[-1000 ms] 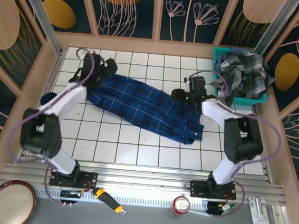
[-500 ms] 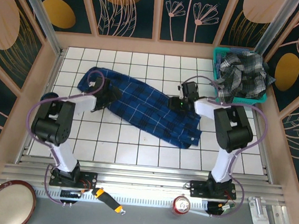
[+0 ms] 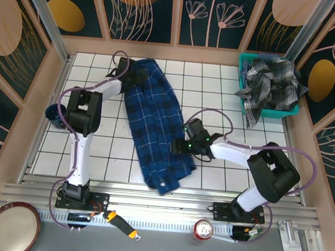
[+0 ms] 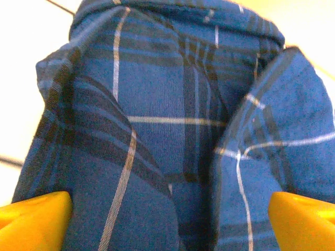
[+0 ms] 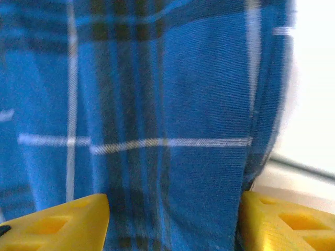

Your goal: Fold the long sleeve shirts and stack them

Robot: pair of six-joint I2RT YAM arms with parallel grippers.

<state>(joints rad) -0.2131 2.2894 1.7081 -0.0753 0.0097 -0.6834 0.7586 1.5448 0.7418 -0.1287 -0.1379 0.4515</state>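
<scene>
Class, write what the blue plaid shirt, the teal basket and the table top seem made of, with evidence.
The blue shirt looks like soft woven cloth, probably cotton: fine matte weave, loose folds. The basket seems plastic: stiff teal rim. The table top is hard and white with grid lines, perhaps tile or printed board.

- Site type: robot test cell of the laboratory kind, built as a pen rather than a lived-in room.
- White table top ruled with a thin dark grid (image 3: 111, 155), closed in on three sides.
- Pale wooden frame (image 3: 176, 13) holding dark printed panels with leaf and flower motifs (image 3: 137, 4), a staged backdrop.
- Silver aluminium rail (image 3: 160, 203) along the near edge, carrying two black bolted arm bases (image 3: 80, 199).
- Loose purple cables (image 3: 211, 111) looped along the arms.
- Grey ledge (image 3: 162, 243) in front of the rail with stray props: round red-rimmed plate (image 3: 9, 226), orange-handled tool (image 3: 117, 220), red drink can (image 3: 203, 228).
</scene>
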